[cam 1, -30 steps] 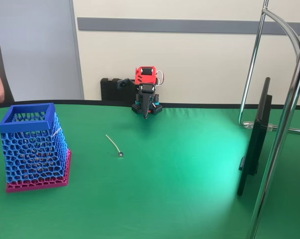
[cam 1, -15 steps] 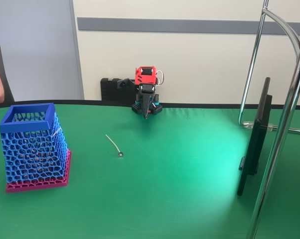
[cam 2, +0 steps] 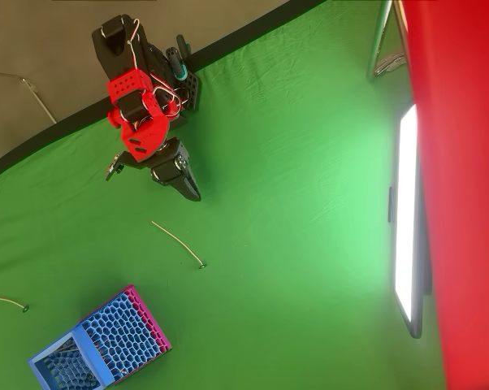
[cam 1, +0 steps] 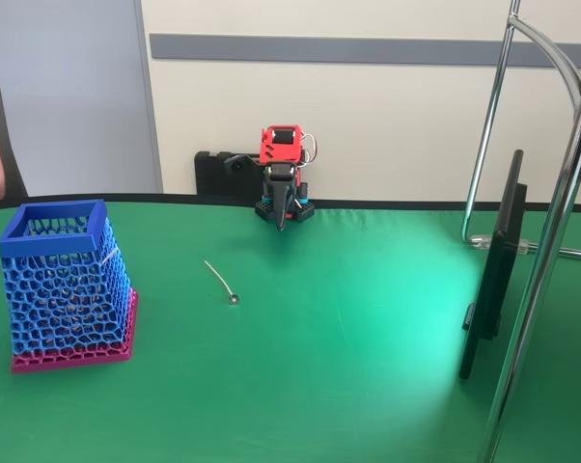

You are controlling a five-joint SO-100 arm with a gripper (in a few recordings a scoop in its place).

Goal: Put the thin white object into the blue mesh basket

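Right now I see my claw (cam 2: 194,193) hanging folded near the arm's base at the far edge of the green tabletop (cam 1: 348,328), fingers pressed together to a point and holding nothing. Ahead of the claw tip, well apart from it, the slender whitish curved stick with a small round knob (cam 2: 178,242) lies flat on the cloth; in the fixed view it sits nearer the camera than the claw (cam 1: 283,220). Farther off on the same side stands the tall blue lattice plastic basket with its magenta base (cam 1: 67,285), upright, apart from the stick (cam 1: 219,280).
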